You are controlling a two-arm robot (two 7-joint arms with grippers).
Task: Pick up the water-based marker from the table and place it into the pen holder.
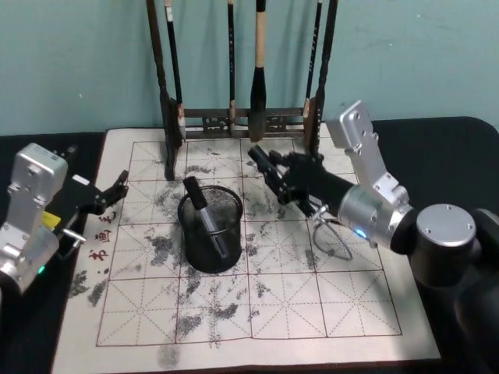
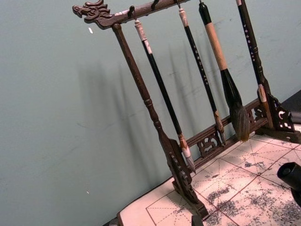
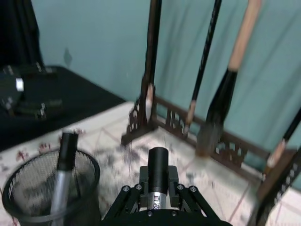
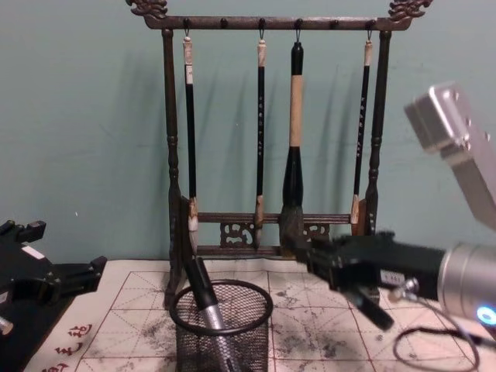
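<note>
Two water-based markers [image 1: 204, 216], each a grey barrel with a black cap, and one's standing inside the small round black wire-mesh pen holder [image 1: 195, 257]. It sits cap end up, tilted, with the cap leaning on the holder's rim on the side toward the left arm. Placement of the other reads as not yet done.

Handling, my estimate:
- Light, stiff plastic tube. It won't flex and isn't fragile.
- The barrel looks smooth, so expect slip under a light pinch. Squeeze square across the barrel, not on the tapered ends.
- Only the cap and a short stretch of barrel stand clear above the holder's rim. That's the one spot to grab if it needs reseating.
- The holder looks light too. A sideways tug on the marker could tip or slide it, so any lift should follow the marker's lean.

My right pincer [image 1: 263, 170] is beside the holder on its right-arm side and a little beyond it. It's clear of the rim, fingers closed on the other marker. It hangs between the holder and the tall dark-brown carved wooden brush rack [image 1: 242, 121] behind.

The left gripper [image 1: 121, 185] is parked well off the holder's other side, fingers apart as far as I can read them.

The holder stands on the cream red-grid calligraphy mat [image 1: 312, 312], which is ink-smudged all around it. The mat lies on the dark table [image 1: 425, 131].
</note>
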